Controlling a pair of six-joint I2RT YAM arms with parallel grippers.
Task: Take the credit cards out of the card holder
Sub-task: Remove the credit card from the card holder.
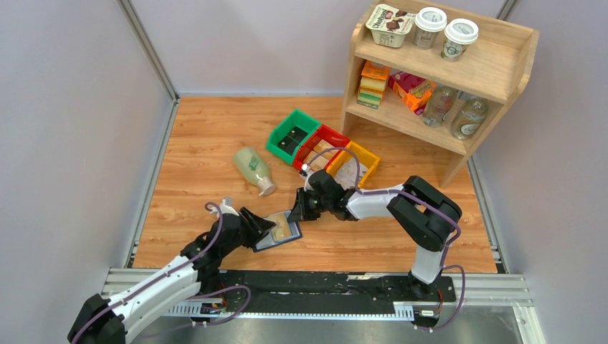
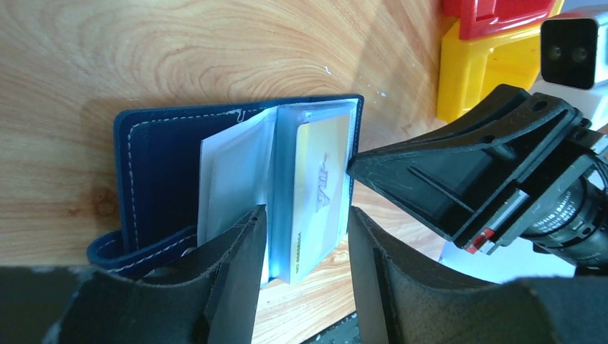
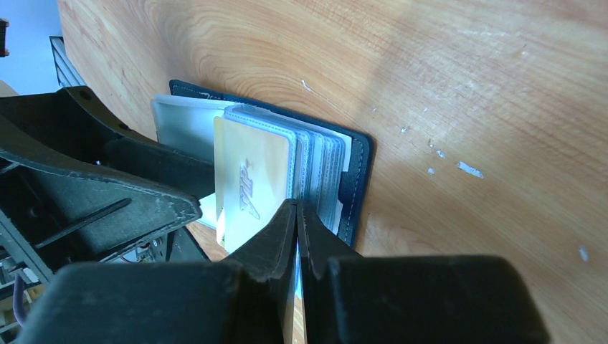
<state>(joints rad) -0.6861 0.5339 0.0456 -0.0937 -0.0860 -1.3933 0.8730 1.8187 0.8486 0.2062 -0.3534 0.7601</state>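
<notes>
**Extraction stage: card not yet out of its sleeve**

The card holder (image 1: 278, 233) lies open on the table (image 1: 208, 143), near my arm bases, with a cream VIP card (image 2: 319, 193) seated in the top clear sleeve. My left gripper (image 2: 307, 215) is open, straddling the sleeves. My right gripper (image 3: 297, 209) is pinched closed at the sleeve edge; I can't tell if it has the card. Next, I reckon: pin the holder and draw the card straight outward
</notes>
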